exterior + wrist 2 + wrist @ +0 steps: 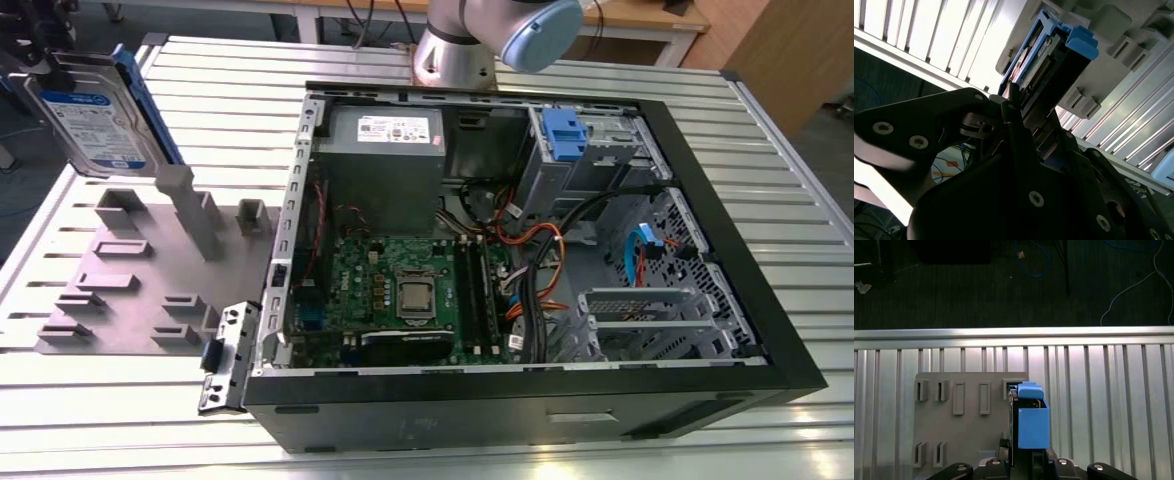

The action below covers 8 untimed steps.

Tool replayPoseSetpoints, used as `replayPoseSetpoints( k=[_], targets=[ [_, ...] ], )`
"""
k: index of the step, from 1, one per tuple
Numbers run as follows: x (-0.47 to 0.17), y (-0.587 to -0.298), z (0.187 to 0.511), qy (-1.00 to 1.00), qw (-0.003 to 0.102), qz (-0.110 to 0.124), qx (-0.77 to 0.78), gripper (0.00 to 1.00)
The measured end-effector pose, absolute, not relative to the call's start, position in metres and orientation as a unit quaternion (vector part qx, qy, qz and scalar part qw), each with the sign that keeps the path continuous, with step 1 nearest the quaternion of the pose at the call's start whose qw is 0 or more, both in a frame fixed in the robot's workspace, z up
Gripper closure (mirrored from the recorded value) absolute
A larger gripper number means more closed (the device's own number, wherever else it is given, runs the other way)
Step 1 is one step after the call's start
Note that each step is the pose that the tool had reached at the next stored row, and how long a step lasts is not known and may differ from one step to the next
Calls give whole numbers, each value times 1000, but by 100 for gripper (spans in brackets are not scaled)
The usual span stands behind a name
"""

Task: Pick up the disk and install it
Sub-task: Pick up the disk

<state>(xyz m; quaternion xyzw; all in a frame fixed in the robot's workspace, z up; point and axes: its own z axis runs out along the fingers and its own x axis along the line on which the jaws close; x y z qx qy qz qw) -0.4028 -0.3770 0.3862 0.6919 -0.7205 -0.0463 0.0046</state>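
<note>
Gripper [1026,112] clamped on the disk [100,115], over the grey fixture plate [120,290]
Exterior view: disk upright, label outward, at the exterior view's left of the open computer case [747,300]; contact with the plate's posts unclear; second wrist view: fingers [1010,100] closed tight against the disk, blue rail end away from them; first wrist view: disk edge-on above plate and slatted table [1104,390].

Lab: slatted aluminium bench [94,425], open PC case [534,425], fixture plate [134,300].
</note>
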Motion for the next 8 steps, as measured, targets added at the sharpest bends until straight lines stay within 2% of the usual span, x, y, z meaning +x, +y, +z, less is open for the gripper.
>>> replayPoseSetpoints(
  k=[8],
  targets=[
    [-403,-377,391,-720,5,-46,692,65]
  ],
)
